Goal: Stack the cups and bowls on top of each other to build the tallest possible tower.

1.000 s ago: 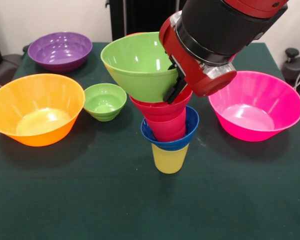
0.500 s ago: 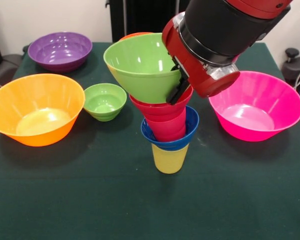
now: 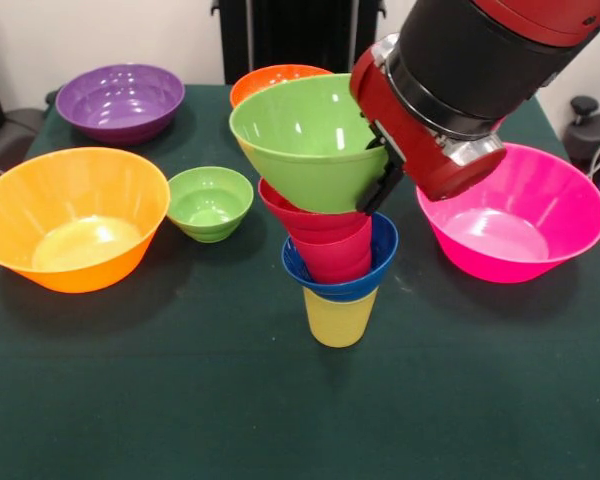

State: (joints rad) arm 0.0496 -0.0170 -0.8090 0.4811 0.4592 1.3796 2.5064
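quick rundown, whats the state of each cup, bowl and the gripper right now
translucent yellow ribbed cup: upright, tower base
small blue plastic bowl: on the yellow cup
red ribbed cup: in the blue bowl
small red bowl: on the red cup
medium green bowl: tilted, gripped over the red bowl
gripper: shut on the green bowl's rim
small green bowl: upright on table, empty

Arm tilted; fingers seemingly clamped.
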